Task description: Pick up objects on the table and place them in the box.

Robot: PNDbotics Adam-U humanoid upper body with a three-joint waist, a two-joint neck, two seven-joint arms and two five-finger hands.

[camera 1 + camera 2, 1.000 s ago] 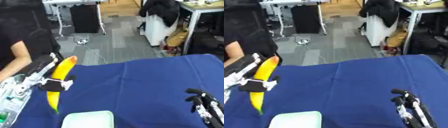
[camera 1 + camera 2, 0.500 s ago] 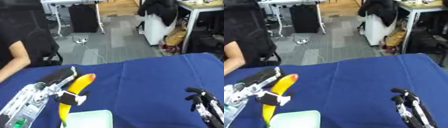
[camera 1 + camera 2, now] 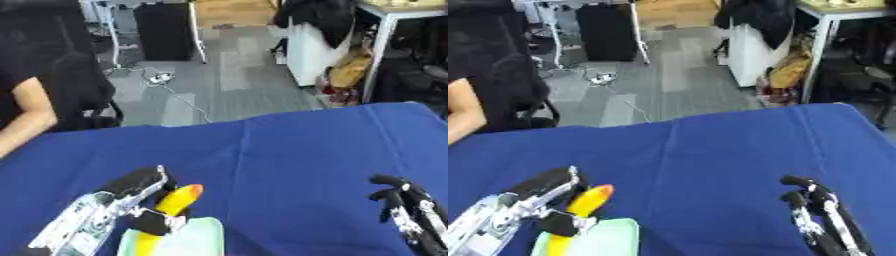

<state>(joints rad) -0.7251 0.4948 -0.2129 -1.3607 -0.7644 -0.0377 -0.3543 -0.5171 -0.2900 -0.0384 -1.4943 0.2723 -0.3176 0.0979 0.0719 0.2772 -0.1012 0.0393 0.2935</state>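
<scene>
— Where does your pick stand at this moment?

— Your left hand (image 3: 131,200) has its fingers curled around the banana (image 3: 166,212), and you hold it low at the near left of the table (image 3: 289,160), its orange-tinted tip pointing up and away from you. The lower end of the fruit hangs over the pale green box (image 3: 188,240), which sits at the bottom edge of the view. I cannot tell whether the banana touches the box floor.

— So is it placed?

— Not by what shows. The fruit is in your grasp, tilted, not lying inside. You are at the delivery step: lower it in and let go.

— And your other side?

— Your right hand (image 3: 815,212) rests idle near the lower right corner, fingers up and relaxed, holding nothing.

— What is left after this one?

— On the blue cloth that covers the table you can see no other object to collect. Parts of the near edge are cut off, so something may lie out of view. Judging from here, this banana looks like the item in hand, and the release into the box is what remains.
</scene>
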